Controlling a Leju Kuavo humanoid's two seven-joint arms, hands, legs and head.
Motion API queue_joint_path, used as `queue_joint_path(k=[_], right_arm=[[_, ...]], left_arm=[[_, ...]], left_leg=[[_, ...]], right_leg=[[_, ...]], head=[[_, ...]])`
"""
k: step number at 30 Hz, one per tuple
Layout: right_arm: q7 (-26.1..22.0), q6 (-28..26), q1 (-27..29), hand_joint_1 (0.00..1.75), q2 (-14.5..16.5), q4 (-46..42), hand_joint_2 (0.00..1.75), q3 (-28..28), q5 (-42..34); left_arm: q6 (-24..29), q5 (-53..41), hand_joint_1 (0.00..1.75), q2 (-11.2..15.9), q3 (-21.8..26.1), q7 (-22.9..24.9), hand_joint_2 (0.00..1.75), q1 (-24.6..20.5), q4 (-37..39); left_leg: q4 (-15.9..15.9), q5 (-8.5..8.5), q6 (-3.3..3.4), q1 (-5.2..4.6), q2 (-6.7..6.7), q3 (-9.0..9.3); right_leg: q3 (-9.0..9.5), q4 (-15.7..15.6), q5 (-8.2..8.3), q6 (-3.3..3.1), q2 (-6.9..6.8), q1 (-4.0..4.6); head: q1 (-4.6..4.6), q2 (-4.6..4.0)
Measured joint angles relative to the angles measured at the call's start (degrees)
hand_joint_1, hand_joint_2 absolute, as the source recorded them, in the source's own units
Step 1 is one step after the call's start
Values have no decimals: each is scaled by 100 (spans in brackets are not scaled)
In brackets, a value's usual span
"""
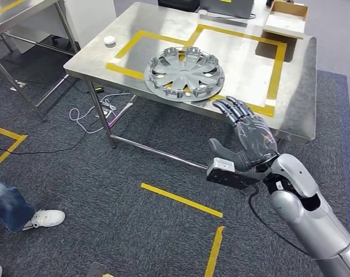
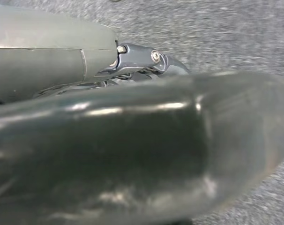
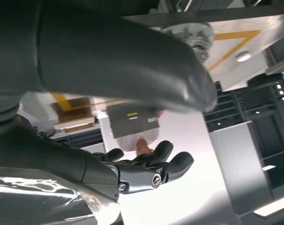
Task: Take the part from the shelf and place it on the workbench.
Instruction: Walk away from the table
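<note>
The grey hubcap (image 1: 184, 73) lies flat on the bench (image 1: 295, 104) inside the yellow tape, light, stiff plastic I'd grip by its rim or spokes, while the right robot hand (image 1: 247, 135) hangs nearby, fingers spread, holding nothing.

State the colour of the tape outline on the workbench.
Yellow tape outline, clearest in the head view.

1. A stainless-steel workbench (image 1: 295, 92) with a yellow tape outline (image 1: 275, 75) on its top stands on dark grey carpet (image 1: 120, 190).
2. A grey plastic wheel cover (image 1: 184, 73) lies flat inside the outline.
3. A small white round disc (image 1: 109, 40) sits near the far left corner.
4. An open cardboard box (image 1: 286, 18) rests at the far right edge.
5. Yellow tape strips (image 1: 182, 200) and loose cables (image 1: 92, 112) lie on the carpet.
</note>
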Motion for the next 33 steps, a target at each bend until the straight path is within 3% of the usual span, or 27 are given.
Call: queue_joint_path(k=[1,3,5,6,7,8,10,12,14,16,18,19,20,21,23,25,27,29,31,33], right_arm=[[-8,-5,3,0,0,-2,175,-15,-3],[-12,-10,18,0,0,-3,175,-41,-5],[-12,-14,58,0,0,-3,175,-46,-7],[-14,-17,77,0,0,-4,175,-47,-7],[-16,-23,90,0,0,-6,175,-51,-7],[-18,-33,94,0,0,-9,175,-60,-7],[-23,-56,96,0,0,-27,175,-93,-6],[-27,-76,103,0,-1,-50,175,-130,-5],[-34,-88,116,0,-1,-68,175,-154,-4],[-44,-101,128,0,2,-92,175,-167,-3],[-55,-112,141,0,2,-111,175,-182,-2],[-61,-115,151,0,2,-114,175,-191,-2],[-69,-116,164,0,2,-116,175,-196,-2],[-79,-119,175,0,2,-117,175,-201,-1],[-101,-125,186,0,2,-132,175,-205,0],[-115,-132,185,0,2,-148,175,-217,0],[-118,-139,185,0,1,-154,175,-238,0],[-120,-144,186,0,2,-159,175,-252,0],[-124,-150,185,0,2,-173,175,-263,0],[-122,-156,196,0,-2,-182,175,-278,-1]], left_arm=[[-10,5,0,3,1,0,0,10,0],[-21,14,0,7,3,-1,0,17,0],[-25,14,0,9,3,-2,0,32,0],[-25,14,0,11,3,-2,0,41,0],[-26,15,0,12,3,-2,0,50,0],[-26,17,0,13,3,-2,0,54,0],[-27,24,0,7,3,-4,0,47,0],[-29,27,0,4,3,-11,0,40,0],[-31,27,0,13,3,-20,0,53,0],[-30,27,0,21,3,-30,0,64,0],[-27,27,0,25,2,-42,0,58,0],[-27,27,0,27,2,-46,0,55,0],[-27,27,0,30,2,-49,0,56,0],[-27,28,0,32,2,-51,0,59,0],[-27,29,0,40,3,-56,0,64,-1],[-25,29,0,48,2,-64,0,60,-1],[-22,32,0,49,1,-71,0,51,0],[-22,37,0,50,1,-72,0,55,0],[-21,40,0,50,2,-72,0,64,-1],[-20,42,0,48,3,-72,0,54,-1]], left_leg=[[-11,40,42,4,-25,-26],[-8,101,87,-9,-88,-104],[-3,153,95,-30,-168,-175],[1,175,95,-40,-213,-199],[3,193,90,-49,-264,-213],[6,205,83,-55,-318,-221],[22,231,49,-57,-420,-263],[48,270,-12,-37,-519,-352],[75,287,-76,-26,-604,-415],[280,143,-141,-47,-436,-514],[930,-210,-207,-43,-154,-803],[1318,-373,-233,-26,-87,-980],[1605,-453,-253,-8,-55,-1109],[1699,-424,-264,5,-37,-1153],[1222,-71,-259,19,42,-933],[469,256,-221,-16,282,-584],[145,317,-160,-57,427,-466],[114,321,-85,-61,322,-498],[86,356,-11,-45,189,-507],[74,382,43,-35,62,-514]], right_leg=[[-100,211,-157,20,35,-7],[-390,925,-579,43,114,-12],[-557,1448,-785,41,146,-11],[-499,1426,-736,29,159,-11],[-323,1176,-590,9,183,-10],[-79,771,-415,-19,252,-9],[332,77,-225,-70,512,-22],[445,-128,-242,-88,641,-23],[453,-170,-224,-107,520,-30],[472,-204,-205,-151,370,-56],[487,-210,-208,-189,203,-59],[488,-208,-214,-200,118,-56],[491,-206,-220,-205,37,-54],[494,-204,-227,-205,-38,-54],[518,-197,-252,-189,-173,-55],[544,-180,-293,-142,-292,-29],[544,-162,-322,-98,-405,16],[539,-158,-345,-59,-505,24],[464,2,-499,-19,-306,-11],[176,620,-835,0,37,-32]], head=[[2,0],[10,0],[8,0],[8,0],[8,0],[8,0],[1,0],[-10,0],[-11,0],[-37,0],[-66,0],[-70,0],[-69,0],[-70,0],[-72,0],[-72,0],[-65,0],[-57,0],[-46,0],[-24,0]])
